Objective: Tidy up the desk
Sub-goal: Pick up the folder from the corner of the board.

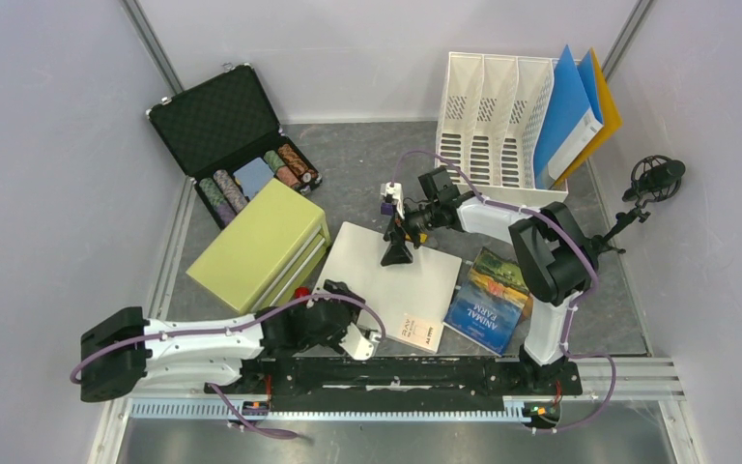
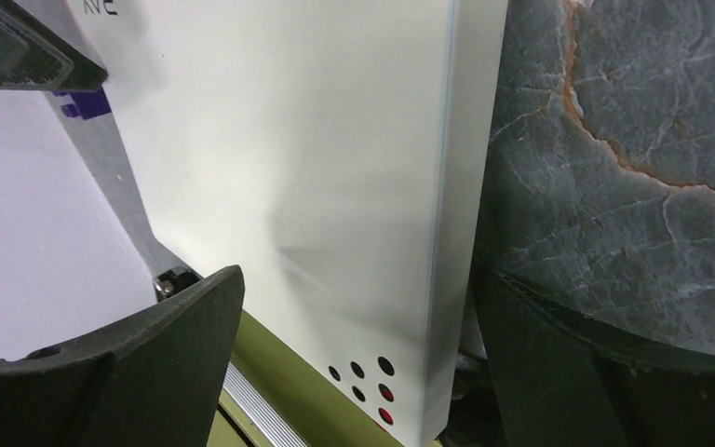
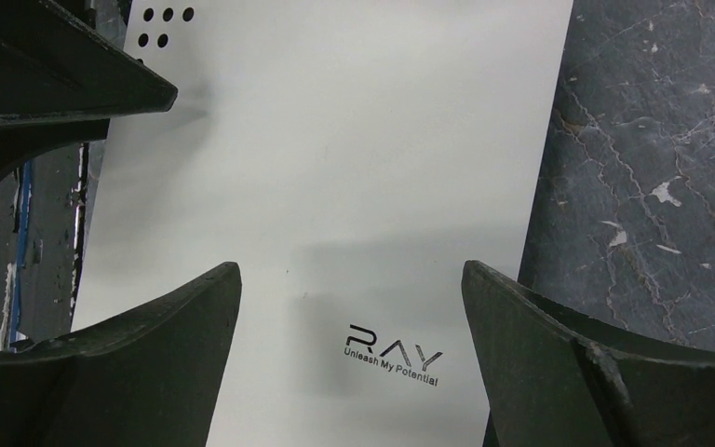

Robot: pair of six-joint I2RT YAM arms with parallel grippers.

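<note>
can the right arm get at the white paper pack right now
Probably yes: the right gripper hangs open directly over the white paper pack, with nothing between it and the pack's top. The left gripper, open at the pack's near edge, is not in its way.

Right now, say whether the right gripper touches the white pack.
Cannot tell. Right wrist view: right gripper open over white pack, gap or contact unclear.

Bright, even overhead light, soft shadows, slightly soft close wrist views.
</note>
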